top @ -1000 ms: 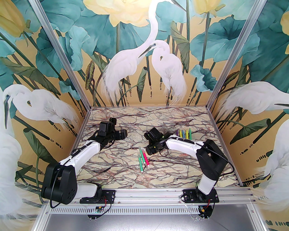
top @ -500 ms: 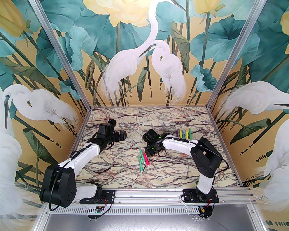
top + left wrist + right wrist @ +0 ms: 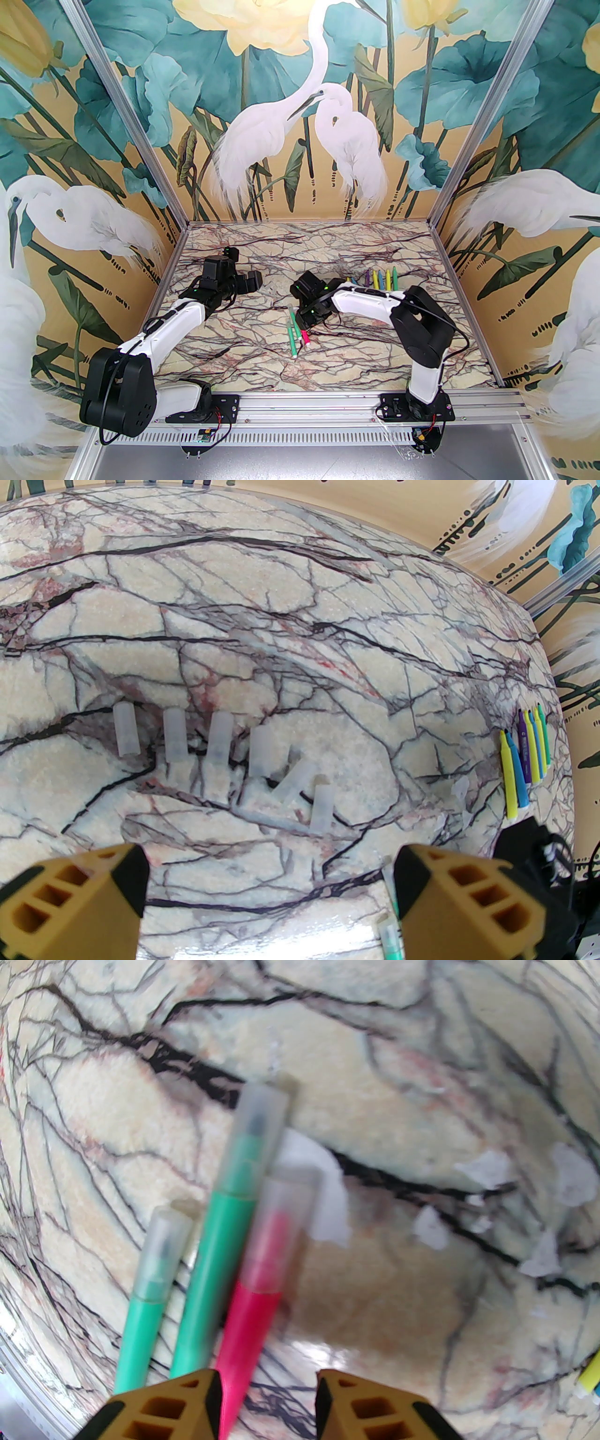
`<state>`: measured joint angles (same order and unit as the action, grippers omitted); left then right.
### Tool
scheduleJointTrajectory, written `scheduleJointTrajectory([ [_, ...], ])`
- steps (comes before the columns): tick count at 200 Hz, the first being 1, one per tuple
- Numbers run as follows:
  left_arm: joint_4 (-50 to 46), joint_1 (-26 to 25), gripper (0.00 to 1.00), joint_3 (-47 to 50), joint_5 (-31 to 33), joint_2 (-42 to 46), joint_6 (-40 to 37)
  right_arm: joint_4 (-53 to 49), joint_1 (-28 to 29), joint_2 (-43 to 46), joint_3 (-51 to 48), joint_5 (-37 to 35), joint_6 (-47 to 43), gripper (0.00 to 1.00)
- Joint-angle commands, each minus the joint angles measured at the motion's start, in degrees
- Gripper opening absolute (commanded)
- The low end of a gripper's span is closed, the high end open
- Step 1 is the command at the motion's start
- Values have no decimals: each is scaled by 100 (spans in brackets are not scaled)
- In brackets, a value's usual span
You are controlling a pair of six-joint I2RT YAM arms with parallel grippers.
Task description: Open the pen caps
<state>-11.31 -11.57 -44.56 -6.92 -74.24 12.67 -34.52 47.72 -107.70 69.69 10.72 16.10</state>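
Three capped pens lie side by side mid-table: two green pens [image 3: 293, 338] and a pink pen [image 3: 305, 336]. In the right wrist view the pink pen [image 3: 248, 1316] wears a clear cap [image 3: 281, 1232], and both green pens [image 3: 225, 1227] are capped too. My right gripper [image 3: 267, 1405] is low over them, jaws apart, the pink body running between the fingers close to the left one. Several loose pen caps [image 3: 219, 738] lie in a row ahead of my left gripper [image 3: 267, 888], which is wide open and holds nothing. In the top view the left gripper [image 3: 243, 267] hovers at the left.
A row of uncapped pens [image 3: 379, 279], yellow, blue, purple and green, lies at the back right, also seen as pens [image 3: 525, 761] in the left wrist view. White scuffed patches [image 3: 328, 1194] mark the marble table [image 3: 243, 365] beside the capped pens.
My right arm has swung left and forward, bringing its gripper over the pink pen and hiding that pen's far end. The left arm has barely shifted.
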Motion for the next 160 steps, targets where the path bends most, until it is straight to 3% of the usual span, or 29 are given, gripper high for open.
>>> scheduleJointTrajectory([
  [1,55,50,92,61,115,104,-7,-38,61,-152,165,128,93,40],
  [46,50,57,92,61,127,115,-17,-152,76,-309,246,27,147,39],
  [160,68,59,92,26,83,72,-21,-1270,254,-559,706,-994,245,35],
])
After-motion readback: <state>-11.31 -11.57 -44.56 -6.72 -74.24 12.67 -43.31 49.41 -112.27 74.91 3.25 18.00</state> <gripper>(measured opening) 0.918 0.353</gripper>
